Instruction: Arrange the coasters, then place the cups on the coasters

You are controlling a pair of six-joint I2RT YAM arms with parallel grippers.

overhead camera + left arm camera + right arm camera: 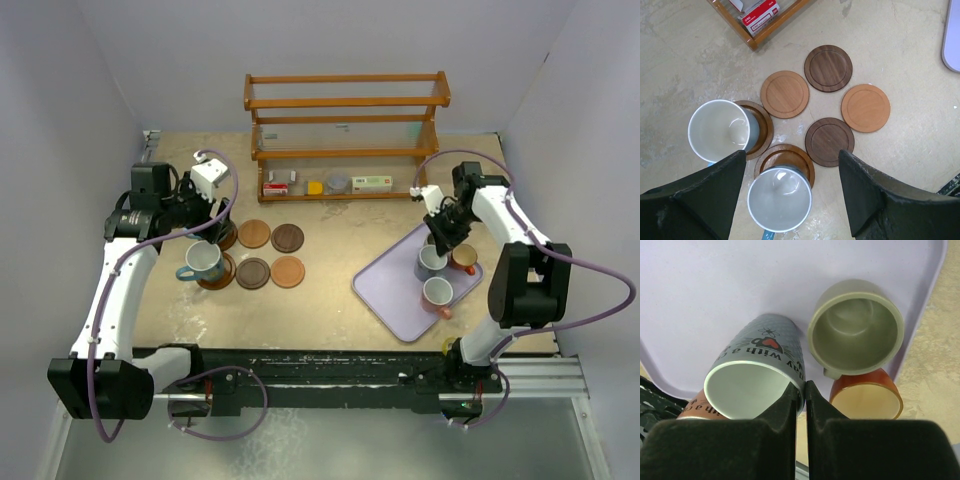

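Six wooden coasters lie in a cluster at the left. Four are bare: (pixel 254 234), (pixel 288 238), (pixel 252 273), (pixel 288 271). A light blue cup (pixel 720 131) stands on a larger coaster (pixel 761 131). A second blue cup (pixel 780 199) stands on the other large coaster (pixel 790 157). My left gripper (pixel 791 154) hangs open above it, its fingers clear on both sides. On the lavender tray (pixel 715 290) my right gripper (pixel 804 390) is shut on the rim of a grey lettered cup (pixel 757 375), one finger inside. A grey-green cup (pixel 856 327), an orange cup (pixel 867 400) and a brownish cup (pixel 695 407) stand close around it.
A wooden shelf rack (pixel 345 130) stands at the back centre, with small boxes and a yellow round item on its lowest board. Its corner (pixel 757 30) shows in the left wrist view. The tray (pixel 395 285) lies at an angle at the right, near the table's front edge.
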